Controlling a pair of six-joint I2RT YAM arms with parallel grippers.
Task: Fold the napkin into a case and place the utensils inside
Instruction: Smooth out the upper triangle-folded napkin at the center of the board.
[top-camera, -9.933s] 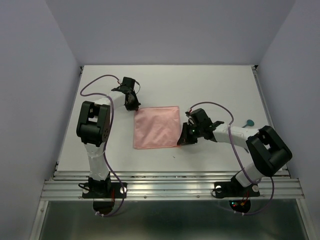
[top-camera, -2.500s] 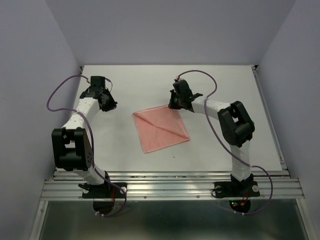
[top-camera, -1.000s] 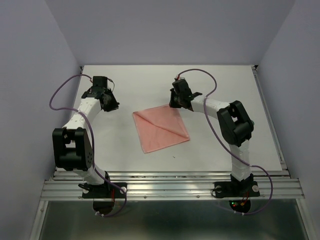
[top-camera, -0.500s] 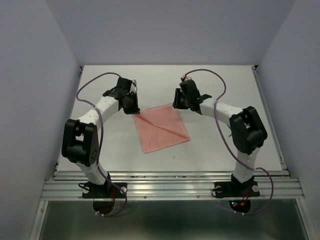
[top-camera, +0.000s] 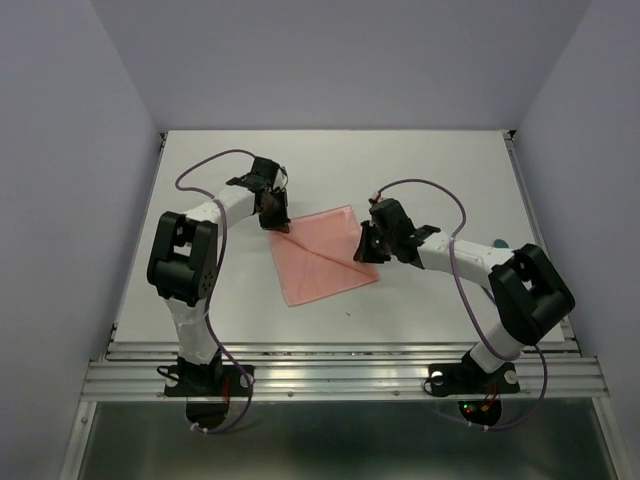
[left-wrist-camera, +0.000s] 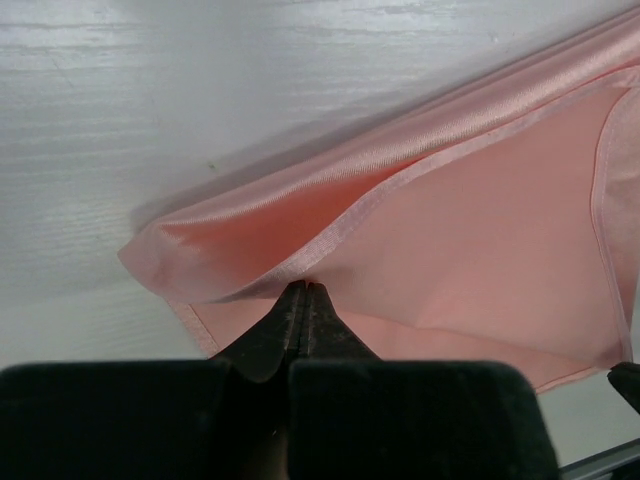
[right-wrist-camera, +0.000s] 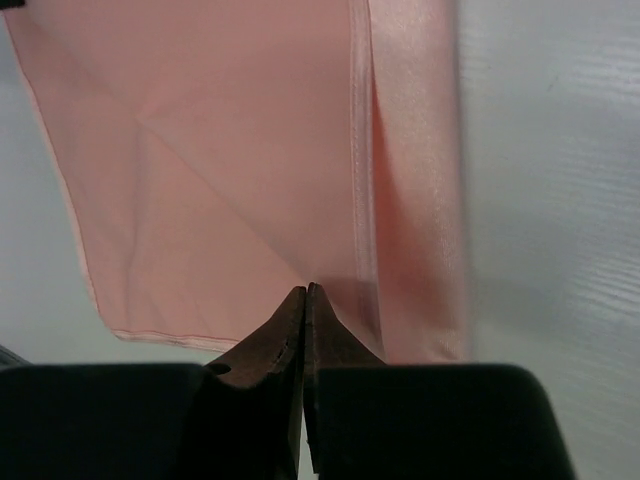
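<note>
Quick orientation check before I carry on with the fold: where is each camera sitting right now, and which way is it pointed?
Top external: above and behind the arm bases, looking down on the table. Both arms show, left gripper at the left corner of the napkin, right gripper at its right edge.
Left wrist: on the left arm, looking along its closed fingers at the napkin's raised corner.
Right wrist: on the right arm, looking along its closed fingers at the napkin's hem.
Shared: all three show napkin and table.
</note>
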